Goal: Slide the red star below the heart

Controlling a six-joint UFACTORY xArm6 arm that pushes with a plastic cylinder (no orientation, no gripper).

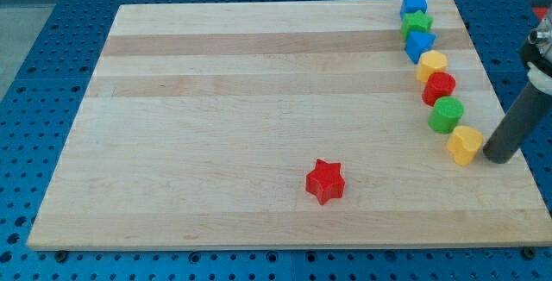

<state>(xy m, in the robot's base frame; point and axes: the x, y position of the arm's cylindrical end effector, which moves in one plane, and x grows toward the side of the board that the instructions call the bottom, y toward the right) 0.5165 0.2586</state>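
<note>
1. Camera view shows a pale wooden board (259, 100) lying on a blue perforated table (52, 57).
2. The red star (325, 181) lies alone near the view's bottom edge of the board, a little to the right of the middle.
3. The arm ends in a bare dark rod with no jaws to spread or close, and it holds nothing. The tip (498, 157) rests at the board's right edge.
4. The tip is just to the right of the yellow heart (465, 145), close beside it; whether the two touch cannot be told.
5. The red star is well apart from the tip, far toward the view's left and slightly lower.
6. The star also sits to the left of and lower than the yellow heart, not directly under it.
7. A slanting line of blocks runs down the right side, each touching or nearly touching its neighbour. From the top: a blue block (414, 7), a green star (417, 25), a blue triangular block (420, 46), a yellow block (432, 65), a red round block (439, 87), a green round block (447, 115), and the yellow heart at the lower end.
</note>
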